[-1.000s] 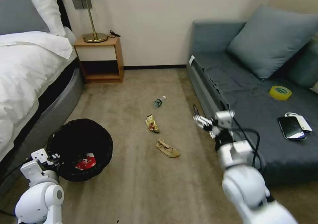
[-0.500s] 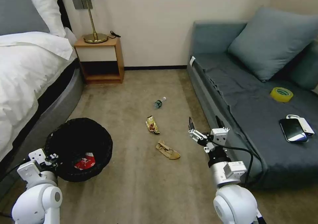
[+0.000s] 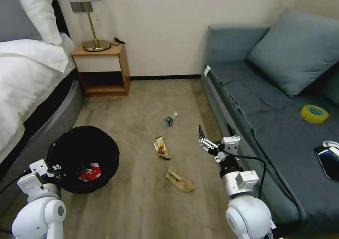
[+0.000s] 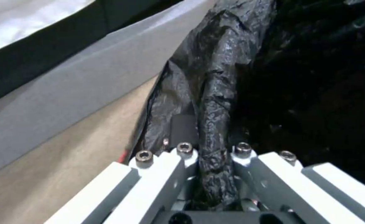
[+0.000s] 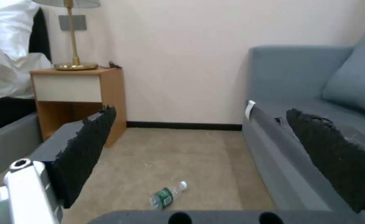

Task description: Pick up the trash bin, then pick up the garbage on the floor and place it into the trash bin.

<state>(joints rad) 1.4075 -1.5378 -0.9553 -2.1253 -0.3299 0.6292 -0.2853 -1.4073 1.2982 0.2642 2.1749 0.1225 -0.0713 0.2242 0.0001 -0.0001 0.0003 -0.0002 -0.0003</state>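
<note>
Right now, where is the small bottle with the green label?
In the head view the bottle lies on its side on the carpet, mid-room, between the nightstand and the sofa, farther from the robot than the gold wrapper.

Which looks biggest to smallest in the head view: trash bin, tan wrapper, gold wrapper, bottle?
1. trash bin, nearest the camera
2. tan wrapper
3. gold wrapper, close to the tan one, so unsure
4. bottle, farthest away
</note>
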